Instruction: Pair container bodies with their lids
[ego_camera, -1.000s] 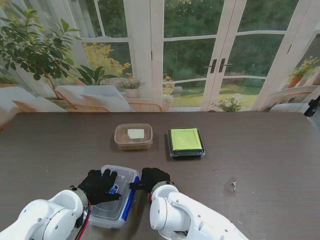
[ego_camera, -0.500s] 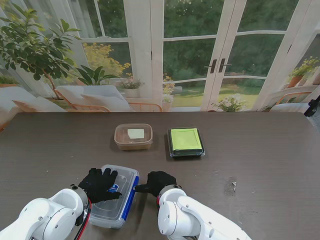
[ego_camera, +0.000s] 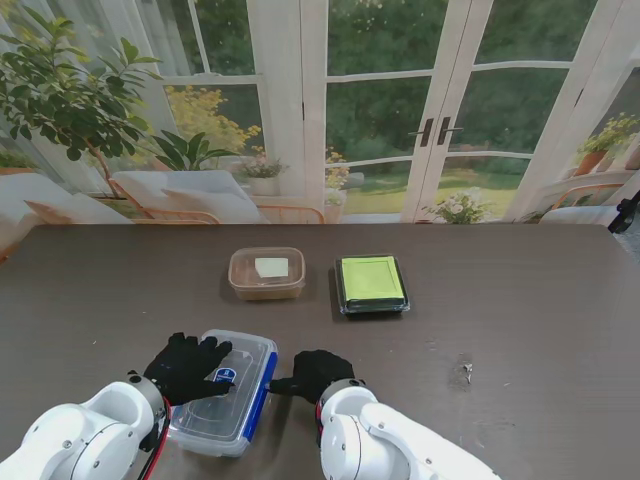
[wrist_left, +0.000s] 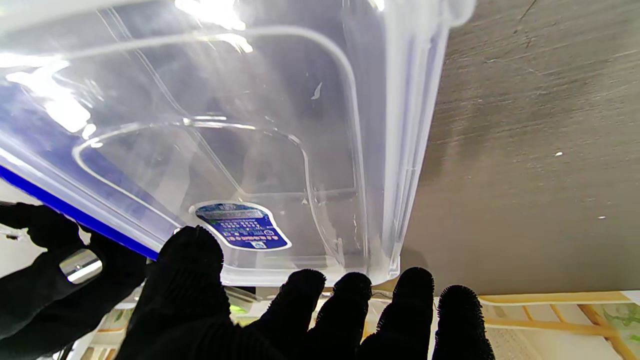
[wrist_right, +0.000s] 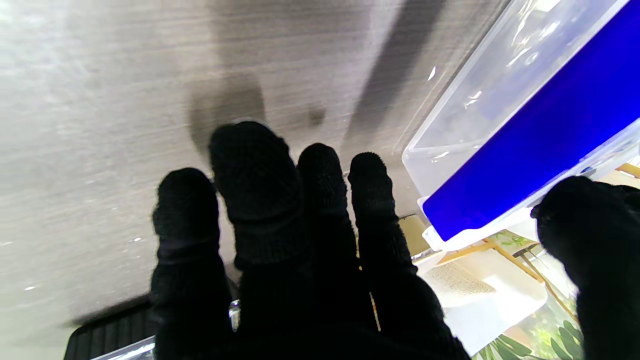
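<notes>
A clear plastic box with its clear lid on and a blue side latch lies near me, left of centre. My left hand rests flat over the lid's far left part, fingers spread and open, holding nothing. My right hand hovers part open just above the table just right of the box, its thumb pointing at the blue latch. Farther from me stand a tan lidded tub and a black tray with a green lid.
The dark wooden table stretches wide to the right, with a small pale mark on it. A blue sticker shows on the clear lid. Windows and plants lie beyond the table's far edge.
My right hand has drawn away from the box's blue edge, to the right and nearer to me. My left hand has slid slightly left across the lid.
</notes>
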